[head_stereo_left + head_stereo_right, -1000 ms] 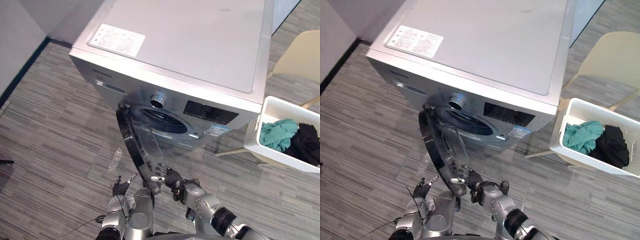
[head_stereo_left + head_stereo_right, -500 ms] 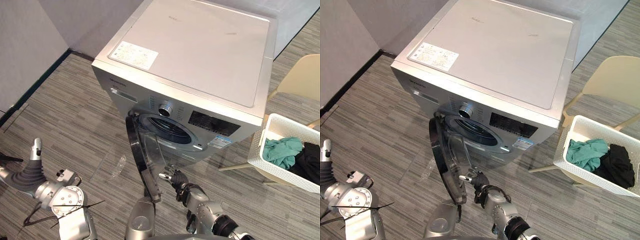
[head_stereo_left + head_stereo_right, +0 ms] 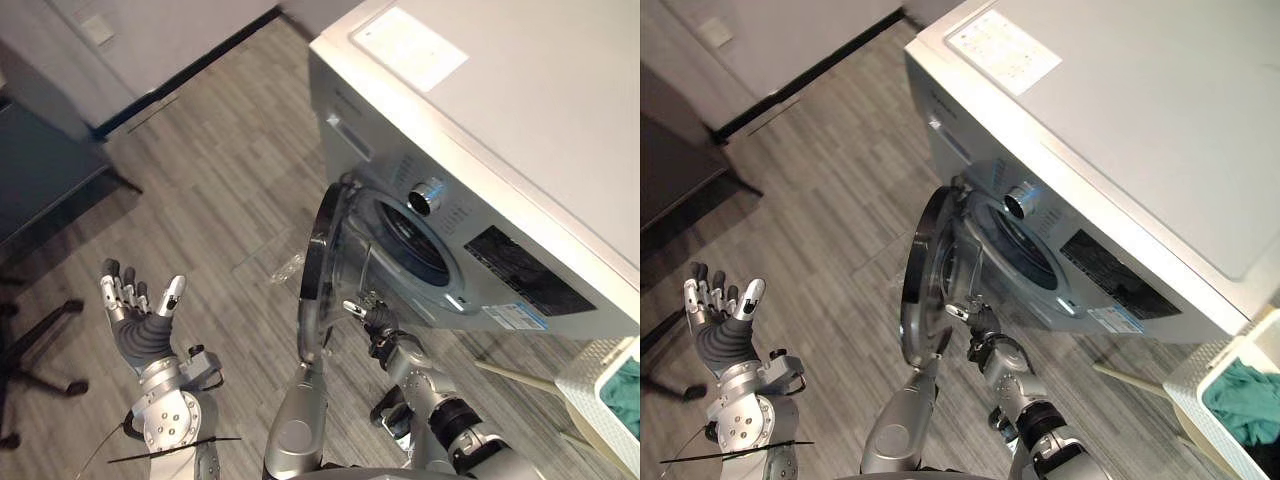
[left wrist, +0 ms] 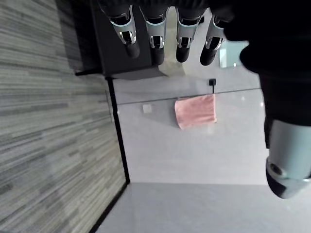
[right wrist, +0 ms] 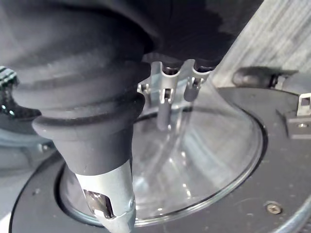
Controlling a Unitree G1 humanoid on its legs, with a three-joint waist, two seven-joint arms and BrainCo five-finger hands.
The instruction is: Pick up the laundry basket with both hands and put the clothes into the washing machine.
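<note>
The washing machine stands with its round door swung open, exposing the drum opening. The right hand is at the inner side of the door. Its fingers are extended against the clear glass bowl and are closed around nothing. The left hand is raised well to the left of the door, over the floor. It is palm up, with its fingers spread, straight and empty. The laundry basket sits to the right of the machine, apart from both hands. Teal clothes lie inside it.
</note>
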